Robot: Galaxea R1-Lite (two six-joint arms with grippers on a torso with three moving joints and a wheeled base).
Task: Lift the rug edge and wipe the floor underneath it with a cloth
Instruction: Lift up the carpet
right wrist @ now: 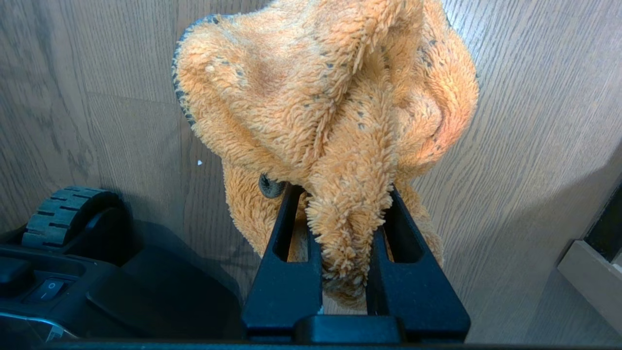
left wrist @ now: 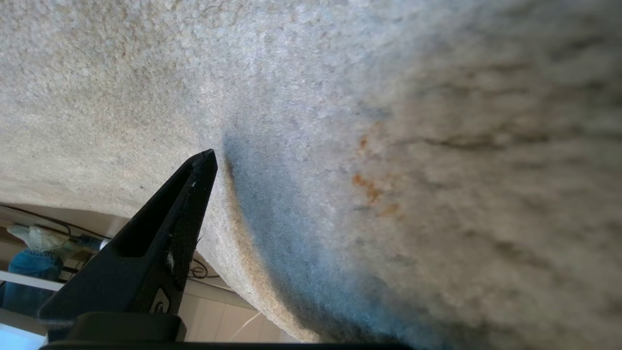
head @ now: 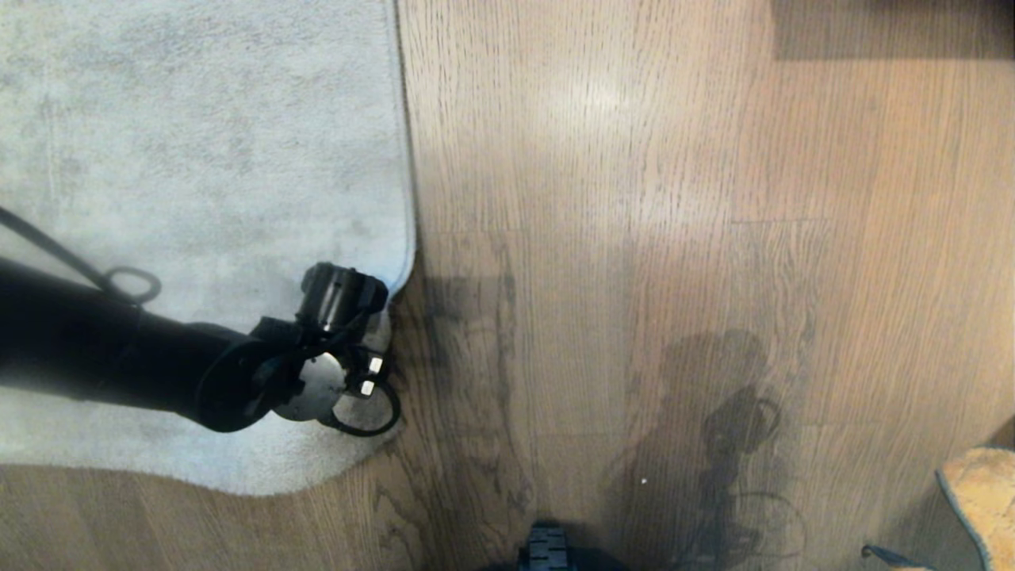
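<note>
The pale grey rug point(head: 198, 159) lies on the left of the brown plank floor point(head: 634, 238). Its rug edge point(head: 406, 159) runs away from me, and the near right corner bulges unevenly. My left gripper point(head: 373, 349) hangs over that corner, open. In the left wrist view one black finger point(left wrist: 184, 209) sits against the rug's tan-lined border point(left wrist: 238, 214). The other finger is out of view. My right gripper point(right wrist: 342, 189) is shut on the orange fuzzy cloth point(right wrist: 330, 87), held low above the floor point(right wrist: 534, 121). The cloth point(head: 983, 492) shows at the head view's lower right.
My base point(head: 547, 547) with a ribbed wheel point(right wrist: 63, 214) stands at the near edge. A pale furniture edge point(right wrist: 593, 272) lies close beside the right gripper. A dark shadowed band point(head: 888, 28) crosses the far right of the floor. Cables point(left wrist: 199, 270) lie beyond the rug.
</note>
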